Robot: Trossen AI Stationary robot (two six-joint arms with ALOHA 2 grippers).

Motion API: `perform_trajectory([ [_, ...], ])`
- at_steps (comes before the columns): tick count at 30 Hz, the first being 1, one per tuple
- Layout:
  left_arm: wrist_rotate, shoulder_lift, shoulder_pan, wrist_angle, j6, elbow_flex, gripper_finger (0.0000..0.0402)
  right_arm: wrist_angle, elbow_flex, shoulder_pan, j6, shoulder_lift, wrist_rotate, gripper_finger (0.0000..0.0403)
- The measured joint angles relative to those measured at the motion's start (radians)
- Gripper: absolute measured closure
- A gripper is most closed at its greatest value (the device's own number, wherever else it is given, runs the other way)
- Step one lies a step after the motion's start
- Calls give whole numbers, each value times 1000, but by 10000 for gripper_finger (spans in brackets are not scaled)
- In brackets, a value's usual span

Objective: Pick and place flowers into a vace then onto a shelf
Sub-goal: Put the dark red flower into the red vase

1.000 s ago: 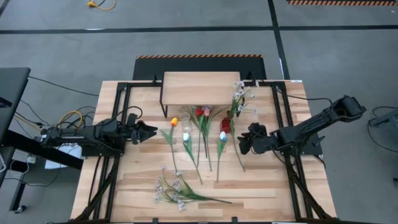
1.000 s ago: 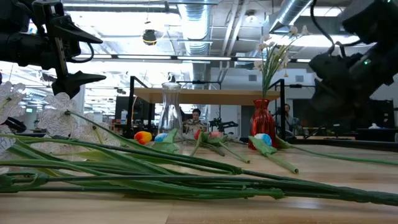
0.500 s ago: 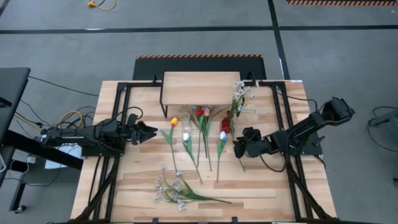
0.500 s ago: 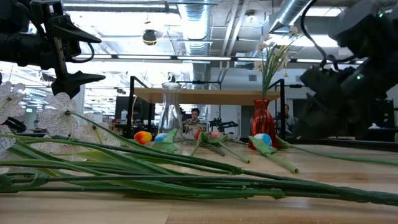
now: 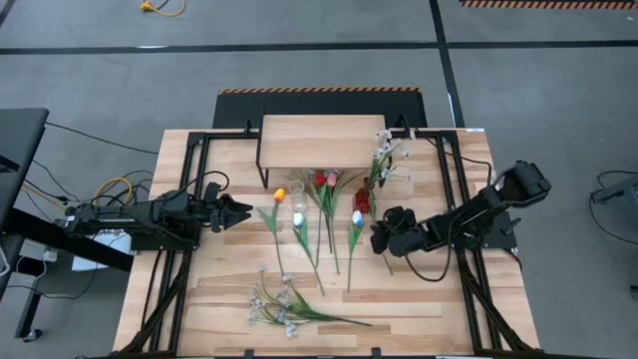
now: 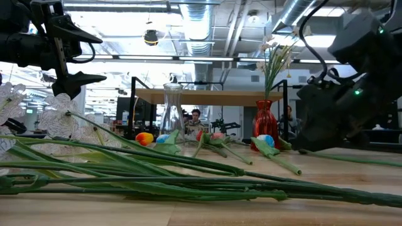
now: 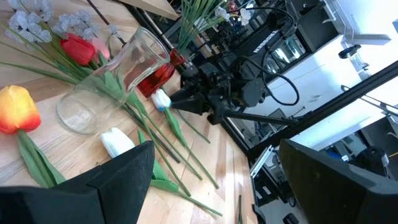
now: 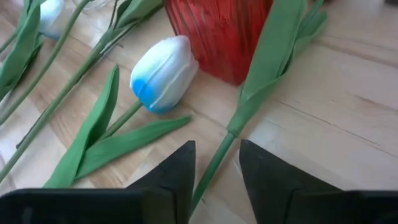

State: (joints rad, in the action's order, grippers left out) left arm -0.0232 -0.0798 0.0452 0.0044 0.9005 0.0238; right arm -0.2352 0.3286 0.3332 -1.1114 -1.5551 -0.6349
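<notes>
**Straddling a green stem beside the red vase**

Reaching low over the worktop point(image 5: 199, 289), the right hand point(image 8: 214, 171) sits near the right edge, its two fingers point(image 8: 171, 177) parted on either side of a green stem point(image 8: 217, 158) lying flat on the wood. Fingers close to the stem; contact cannot be told, stem not lifted. Just ahead of the hand: red vase point(image 8: 217, 31), upright, holding a spray of white-lilac blossoms point(image 6: 276, 53). A white-and-blue tulip point(image 8: 163, 73) lies beside the vase base.

Left hand point(image 5: 242, 211) hovers near the left edge, fingers spread wide, holding nothing.

Flowers: orange tulip point(image 5: 279, 194), white tulip point(image 5: 299, 214) and red tulips point(image 5: 321, 179) lie across the worktop's middle, stems toward the near edge. Another blossom spray point(image 5: 284, 309) lies close to the near edge. Clear glass vase point(image 6: 173, 113) stands among the tulips.

Shelf point(image 5: 319, 142) stands at the far edge, its board bare.
</notes>
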Motion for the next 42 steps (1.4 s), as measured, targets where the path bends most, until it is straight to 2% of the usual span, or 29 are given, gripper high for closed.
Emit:
perform_trajectory([
  [12, 9, 0, 0, -8, 0, 0, 69, 19, 4, -9, -43, -1, -1, 396],
  [33, 10, 0, 0, -13, 0, 0, 69, 51, 17, -8, -224, -3, -48, 402],
  [37, 10, 0, 0, -13, 0, 0, 69, 155, 64, -8, -273, -3, -45, 402],
  [42, 10, 0, 0, -13, 0, 0, 69, 431, 121, 1, -364, 51, -29, 402],
])
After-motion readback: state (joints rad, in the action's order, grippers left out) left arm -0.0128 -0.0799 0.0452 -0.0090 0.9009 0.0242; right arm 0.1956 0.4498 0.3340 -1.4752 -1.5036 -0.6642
